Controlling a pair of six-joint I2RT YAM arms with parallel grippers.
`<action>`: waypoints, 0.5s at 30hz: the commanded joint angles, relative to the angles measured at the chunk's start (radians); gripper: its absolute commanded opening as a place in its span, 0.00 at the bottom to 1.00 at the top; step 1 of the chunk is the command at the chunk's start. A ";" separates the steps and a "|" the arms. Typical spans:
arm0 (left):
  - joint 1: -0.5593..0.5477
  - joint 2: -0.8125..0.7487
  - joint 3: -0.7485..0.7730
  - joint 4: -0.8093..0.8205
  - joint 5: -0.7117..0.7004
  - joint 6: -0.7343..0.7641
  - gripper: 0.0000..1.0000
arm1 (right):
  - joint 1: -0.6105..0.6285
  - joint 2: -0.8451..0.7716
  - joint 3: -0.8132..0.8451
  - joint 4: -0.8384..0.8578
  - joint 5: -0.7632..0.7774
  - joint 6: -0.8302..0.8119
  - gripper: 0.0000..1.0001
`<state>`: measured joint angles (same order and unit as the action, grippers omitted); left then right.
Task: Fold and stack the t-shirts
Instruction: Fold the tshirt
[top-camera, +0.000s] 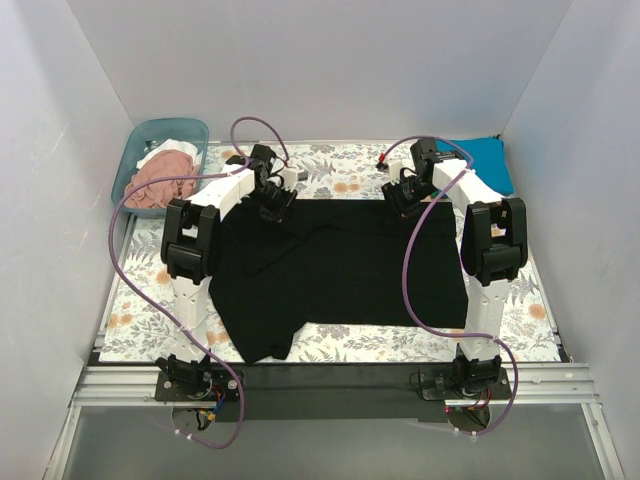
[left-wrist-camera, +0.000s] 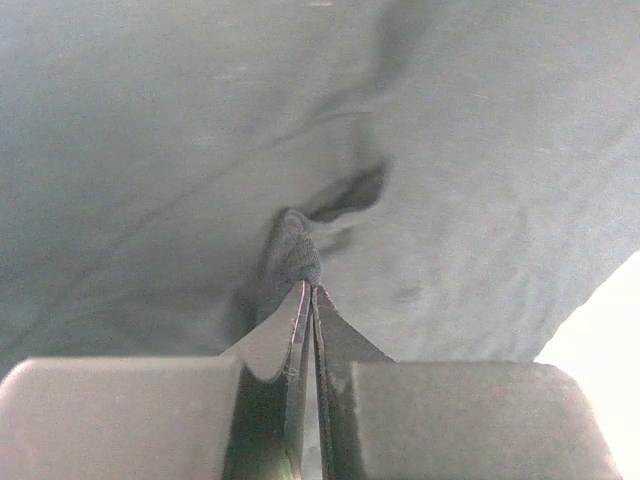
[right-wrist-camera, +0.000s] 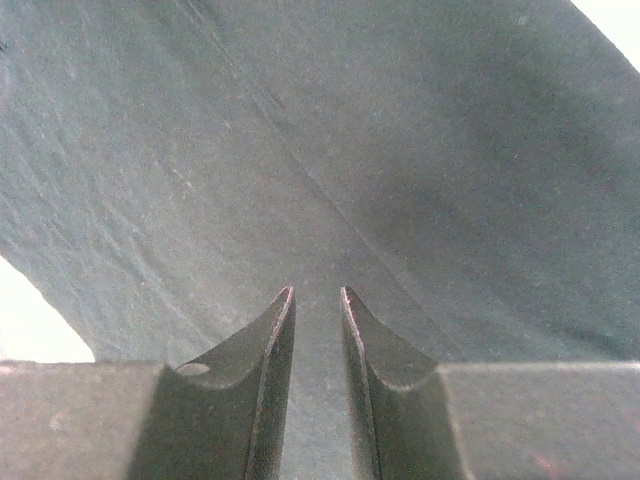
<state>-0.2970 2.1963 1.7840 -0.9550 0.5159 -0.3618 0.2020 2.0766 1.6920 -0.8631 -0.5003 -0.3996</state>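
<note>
Top external view: the black t-shirt (top-camera: 340, 270) lies spread in the middle of the floral table cloth (top-camera: 330, 165), wide but not quite smooth. Both arms reach to its far edge. The left gripper (top-camera: 272, 205) is closed on a small pinch of the black cloth, which the left wrist view shows bunched at the fingertips (left-wrist-camera: 268, 350). The right gripper (top-camera: 408, 195) is low over the same shirt with its fingers (right-wrist-camera: 268, 340) a little apart, and I see no cloth between them. A teal-blue t-shirt (top-camera: 485, 160) lies at the far right corner and a pink t-shirt (top-camera: 165, 180) is in the tub (top-camera: 135, 140). I think the first fold of the black shirt is starting. Next, the right side must take its own pinch, then both should lift evenly.
</note>
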 joint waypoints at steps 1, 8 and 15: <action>-0.048 -0.086 0.003 -0.045 0.076 0.035 0.00 | -0.007 -0.023 -0.003 -0.001 -0.017 -0.013 0.31; -0.109 -0.093 -0.046 -0.096 0.136 0.058 0.01 | -0.013 -0.027 -0.006 -0.001 -0.009 -0.019 0.31; -0.151 -0.139 -0.084 -0.194 0.180 0.178 0.30 | -0.027 -0.032 -0.017 -0.002 0.006 -0.028 0.31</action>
<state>-0.4469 2.1696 1.6978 -1.0843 0.6426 -0.2611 0.1902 2.0766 1.6871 -0.8631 -0.4988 -0.4080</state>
